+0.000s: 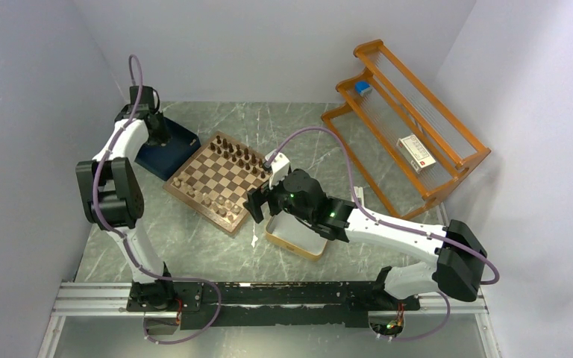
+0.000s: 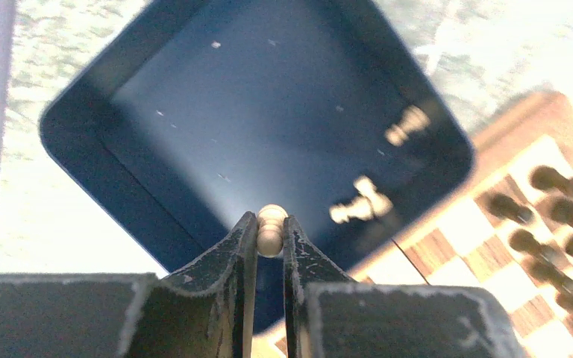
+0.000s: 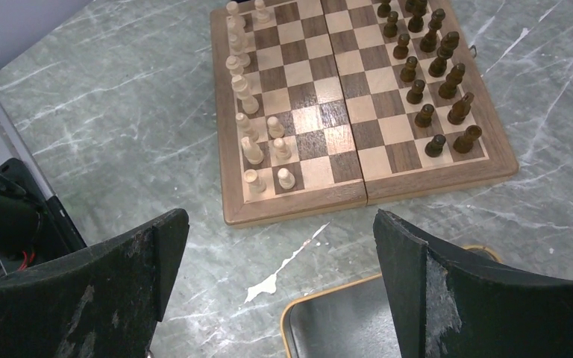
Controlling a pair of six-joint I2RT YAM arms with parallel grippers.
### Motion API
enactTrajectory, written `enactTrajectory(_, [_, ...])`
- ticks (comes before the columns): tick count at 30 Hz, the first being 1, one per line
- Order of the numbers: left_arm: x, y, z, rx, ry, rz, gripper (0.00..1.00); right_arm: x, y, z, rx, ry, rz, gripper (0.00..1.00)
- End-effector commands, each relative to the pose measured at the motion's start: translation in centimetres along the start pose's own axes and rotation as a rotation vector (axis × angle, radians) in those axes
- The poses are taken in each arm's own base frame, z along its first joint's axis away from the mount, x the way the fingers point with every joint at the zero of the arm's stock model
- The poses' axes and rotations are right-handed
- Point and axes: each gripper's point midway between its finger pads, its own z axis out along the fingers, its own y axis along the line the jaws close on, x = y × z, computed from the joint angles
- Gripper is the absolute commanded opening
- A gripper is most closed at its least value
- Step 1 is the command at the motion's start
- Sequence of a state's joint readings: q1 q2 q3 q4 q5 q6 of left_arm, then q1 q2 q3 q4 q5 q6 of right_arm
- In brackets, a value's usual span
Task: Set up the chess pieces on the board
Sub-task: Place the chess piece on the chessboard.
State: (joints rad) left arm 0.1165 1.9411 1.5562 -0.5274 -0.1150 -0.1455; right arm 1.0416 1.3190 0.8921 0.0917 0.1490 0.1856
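The board (image 3: 298,209) showed light and dark brown checks inside a brown rim, with pale tan chess pieces (image 3: 252,149) at left and dark brown ones at upper right. The table (image 3: 119,134) was grey-green, white-veined marble; the tray (image 2: 268,112) navy, the rack (image 1: 370,49) orange.
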Motion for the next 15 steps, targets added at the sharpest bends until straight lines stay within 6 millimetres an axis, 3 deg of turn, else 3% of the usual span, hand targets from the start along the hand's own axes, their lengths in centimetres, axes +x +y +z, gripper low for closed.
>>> enactTrajectory(1, [0.1,-3.9,-3.8,0.11,-0.035,0.021,0.13,-1.7,0.5,-0.9,-0.026,-0.041,0.025,1.0])
enactTrajectory(5, [0.4,-5.5,-6.1,0.142,-0.064,0.047,0.13,-2.0,0.4,-1.3,-0.026,-0.057,0.014,1.0])
enactTrajectory(7, [0.8,-7.2,-7.4,0.17,-0.082,0.076,0.14,-2.2,0.2,-1.5,-0.017,-0.066,0.009,1.0])
enactTrajectory(12, [3.3,-10.8,-9.3,0.23,-0.088,0.118,0.14,-2.9,0.8,-1.9,-0.048,-0.085,0.023,1.0])
enactTrajectory(15, [4.9,-11.6,-9.6,0.238,-0.093,0.136,0.14,-3.0,1.1,-2.0,-0.069,-0.092,0.027,1.0])
